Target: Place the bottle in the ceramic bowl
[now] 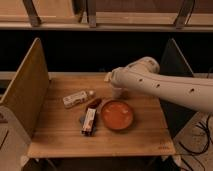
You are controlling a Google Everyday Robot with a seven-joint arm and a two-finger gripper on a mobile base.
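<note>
The bottle is lying sideways on the surface, left of the ceramic bowl. The hand is hovering behind them, likely staging the pickup; its state cannot be told.

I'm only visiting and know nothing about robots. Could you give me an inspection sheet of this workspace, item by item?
Surface: wooden table, with upright side boards at its left and right ends.
Job's things: bottle lying on its side, left of the ceramic bowl and apart from it; the bowl looks empty.
Clutter: red-and-white packet just left of the bowl; translucent cup behind the bowl.
Grippers: tool at the tip of the white arm, over the back of the table, clear of the bottle.
Cables: dark cables on the floor at right.
Surroundings: shelf behind the table.
</note>
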